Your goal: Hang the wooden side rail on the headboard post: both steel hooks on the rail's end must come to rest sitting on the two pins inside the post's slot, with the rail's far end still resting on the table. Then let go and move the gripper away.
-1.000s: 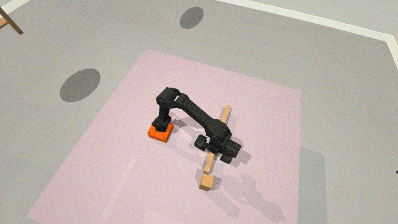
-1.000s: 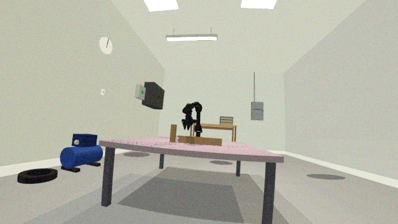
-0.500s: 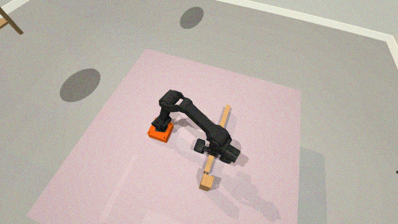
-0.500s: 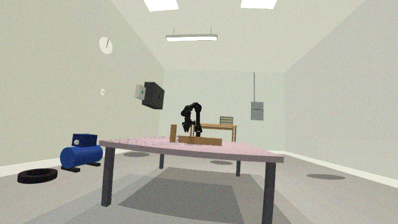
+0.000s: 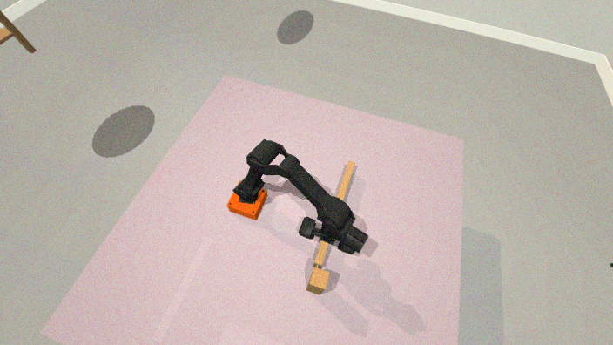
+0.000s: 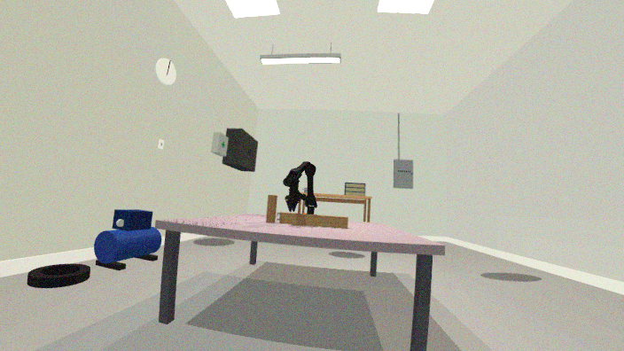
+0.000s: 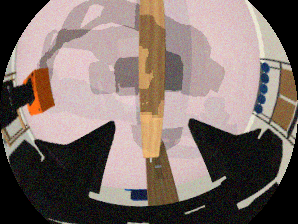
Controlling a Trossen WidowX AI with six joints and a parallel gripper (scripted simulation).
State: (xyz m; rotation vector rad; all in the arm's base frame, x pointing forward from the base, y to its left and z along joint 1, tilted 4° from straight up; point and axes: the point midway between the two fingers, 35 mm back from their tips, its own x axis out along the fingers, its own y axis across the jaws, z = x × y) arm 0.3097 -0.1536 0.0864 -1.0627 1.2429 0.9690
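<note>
The wooden side rail (image 5: 345, 183) (image 6: 315, 220) (image 7: 152, 43) lies flat on the pink table top (image 5: 183, 244) (image 6: 381, 237). Its hook end points at the upright headboard post (image 5: 318, 280) (image 6: 271, 208), which also shows in the wrist view (image 7: 162, 185). I cannot tell whether the hooks touch the pins. My gripper (image 5: 332, 237) (image 6: 292, 205) (image 7: 153, 123) is open and empty. It points down above the rail near the post end, with one finger on each side of the rail and clear of it.
The arm's orange base (image 5: 246, 206) (image 7: 40, 92) stands left of the rail. Off the table are a blue compressor (image 6: 128, 241), a tyre (image 6: 58, 275), a wooden desk (image 6: 350, 199) and a shelf (image 7: 276, 103).
</note>
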